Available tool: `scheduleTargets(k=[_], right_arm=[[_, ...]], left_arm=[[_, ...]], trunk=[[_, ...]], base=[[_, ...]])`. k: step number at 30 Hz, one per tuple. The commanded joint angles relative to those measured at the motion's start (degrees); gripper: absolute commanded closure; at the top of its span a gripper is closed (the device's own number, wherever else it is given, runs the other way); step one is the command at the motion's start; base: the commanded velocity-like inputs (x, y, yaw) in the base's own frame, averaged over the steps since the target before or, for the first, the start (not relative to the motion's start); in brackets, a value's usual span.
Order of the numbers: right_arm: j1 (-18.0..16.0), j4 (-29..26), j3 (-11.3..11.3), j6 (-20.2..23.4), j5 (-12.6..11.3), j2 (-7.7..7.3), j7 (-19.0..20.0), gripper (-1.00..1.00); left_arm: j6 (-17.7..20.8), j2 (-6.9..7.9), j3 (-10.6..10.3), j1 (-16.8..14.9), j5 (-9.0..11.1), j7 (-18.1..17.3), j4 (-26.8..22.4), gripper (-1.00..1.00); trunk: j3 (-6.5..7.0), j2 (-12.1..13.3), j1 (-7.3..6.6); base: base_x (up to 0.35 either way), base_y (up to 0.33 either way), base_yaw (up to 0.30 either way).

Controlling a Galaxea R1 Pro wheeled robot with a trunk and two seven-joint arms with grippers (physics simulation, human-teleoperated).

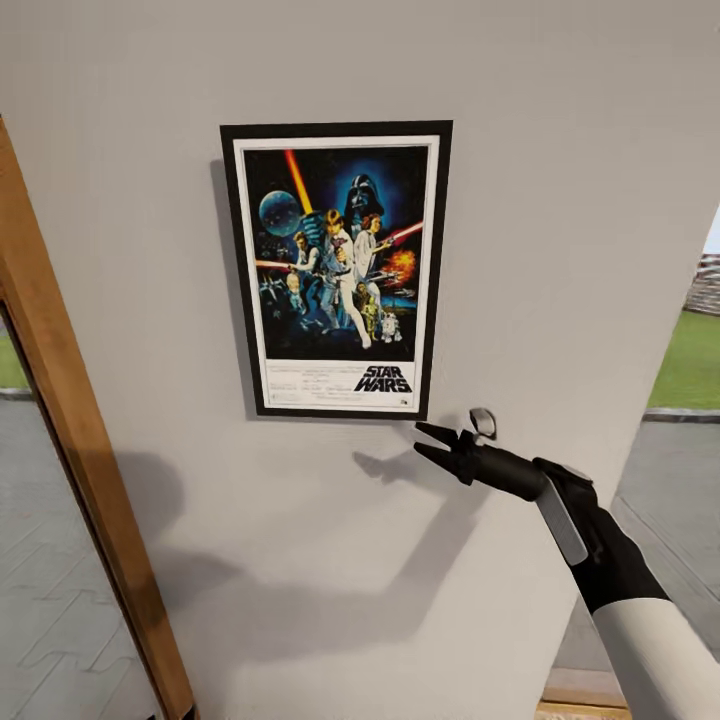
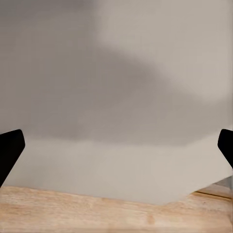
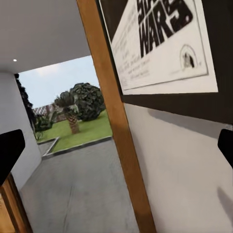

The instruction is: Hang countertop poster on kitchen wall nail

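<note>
I see the poster (image 1: pixel 336 268): black frame, white border, dark blue artwork, black title, on a pale grey wall (image 1: pixel 560 170) beside a tan wooden door frame (image 1: pixel 75 430).

Plain grey wall (image 1: pixel 560 200); wooden door frame (image 1: pixel 85 450) at left; lawn (image 1: pixel 692 360), perhaps paving, outside.

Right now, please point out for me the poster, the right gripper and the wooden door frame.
poster (image 1: pixel 336 270), head view, middle of the artwork.
right gripper (image 1: pixel 432 441), head view, between its two fingertips.
wooden door frame (image 1: pixel 80 440), head view, middle of the post at the wall's left edge.
</note>
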Motion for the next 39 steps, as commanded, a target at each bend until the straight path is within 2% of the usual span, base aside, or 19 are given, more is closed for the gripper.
scheduleTargets(k=[1,2,6,8,9,10,11,12,16,17,23,24,27,28,29,32,33,37,39], right_arm=[[0.2,0.0,0.1,0.5,-0.5,-0.08,0.2,-1.00],[1.7,0.0,0.1,0.5,-0.3,-0.20,1.3,-1.00],[4.2,0.0,0.1,0.0,-0.2,-0.27,1.8,-1.00],[8.4,0.5,0.1,-6.4,-0.1,-0.30,3.3,-1.00],[15.5,1.3,0.1,-10.9,0.1,-0.34,4.2,-1.00],[18.4,2.9,0.1,-12.6,0.3,-0.41,4.3,-1.00],[20.0,5.2,0.0,-14.6,0.5,-0.54,4.3,-1.00],[21.5,11.5,0.1,-18.1,0.6,-1.45,4.4,-1.00],[22.4,20.8,0.2,-21.8,1.1,-2.35,4.5,-1.00],[22.7,25.6,0.2,-23.3,1.8,-2.63,4.4,-1.00],[23.0,38.8,0.3,-26.5,4.7,-3.43,4.2,-1.00],[23.0,42.6,0.3,-27.3,5.4,-3.59,4.0,-1.00],[23.0,48.0,0.4,-28.4,6.3,-3.73,3.5,-1.00],[23.0,51.5,0.4,-29.0,6.9,-3.78,2.5,-1.00],[23.1,53.2,0.4,-29.3,7.2,-3.79,1.6,-1.00],[23.1,57.5,0.5,-30.0,7.7,-3.81,-2.4,-1.00],[23.1,59.7,0.6,-30.3,7.9,-3.78,-6.6,-1.00],[23.1,63.0,0.7,-30.6,8.2,-3.49,-18.1,-1.00],[23.1,64.9,0.7,-30.7,8.2,-3.21,-31.4,-1.00]], left_arm=[[-0.2,0.04,-0.5,0.0,0.6,-0.2,0.0,-1.00],[-0.2,0.06,-0.5,0.0,0.6,-0.2,0.0,-1.00],[-0.2,0.07,-0.5,0.0,0.6,-0.2,0.0,-1.00],[-0.1,0.10,-0.5,0.0,0.5,-1.5,0.0,-1.00],[0.0,0.12,-0.6,0.0,0.5,-2.7,-0.2,-1.00],[0.0,0.08,-0.8,0.0,0.5,-2.8,-0.3,-1.00],[0.1,0.03,-0.9,0.0,0.5,-2.8,-0.4,-1.00],[0.2,-0.05,-1.1,0.0,0.5,-2.7,-0.3,-1.00],[0.4,-0.10,-1.3,0.0,0.6,-2.5,-0.1,-1.00],[0.4,-0.11,-1.4,0.0,0.6,-2.5,-0.1,-1.00],[0.4,-0.41,-1.6,0.0,0.8,-2.3,1.2,-1.00],[0.4,-0.73,-1.7,0.0,0.8,-2.2,2.6,-1.00],[0.4,-1.88,-1.8,0.0,0.8,-1.4,5.5,-1.00],[0.4,-2.44,-1.8,0.0,0.8,-0.9,6.6,-1.00],[0.3,-3.70,-1.8,0.0,0.8,0.6,8.9,-1.00],[0.1,-5.51,-1.8,0.0,0.7,4.3,11.6,-1.00],[0.1,-6.29,-1.8,0.0,0.7,7.4,12.7,-1.00],[0.0,-7.18,-2.0,0.0,0.5,14.5,13.8,-1.00],[-0.1,-7.54,-2.8,0.0,-0.4,22.3,14.3,-1.00]], trunk=[[-0.03,0.0,0.02],[-0.03,0.0,0.02],[-0.03,0.0,0.02],[-0.03,0.0,0.02],[-0.03,0.0,0.02],[-0.03,0.0,0.02],[-0.03,0.0,0.02],[-0.03,0.0,0.02],[-0.03,0.0,0.02],[-0.03,0.0,0.02],[-0.03,0.0,0.02],[-0.03,0.0,0.02],[-0.03,0.0,0.02],[-0.03,0.0,0.02],[-0.03,0.0,0.02],[-0.03,0.0,0.02],[-0.03,0.0,0.02],[-0.03,0.0,0.02],[-0.03,0.0,0.02]], base=[[-0.008,0.000,0.000],[-0.003,0.000,0.000],[-0.001,0.000,0.000],[0.000,0.000,0.000],[0.000,0.000,0.000],[0.000,0.000,0.000],[0.000,0.000,0.000],[0.000,0.000,0.000],[0.000,0.000,0.000],[0.000,0.000,0.000],[0.000,0.000,0.000],[0.000,0.000,0.000],[0.000,0.000,0.000],[0.000,0.000,0.000],[0.000,0.000,0.000],[0.000,0.000,0.000],[0.000,0.000,0.000],[0.000,0.000,0.000],[0.000,0.000,0.000]])
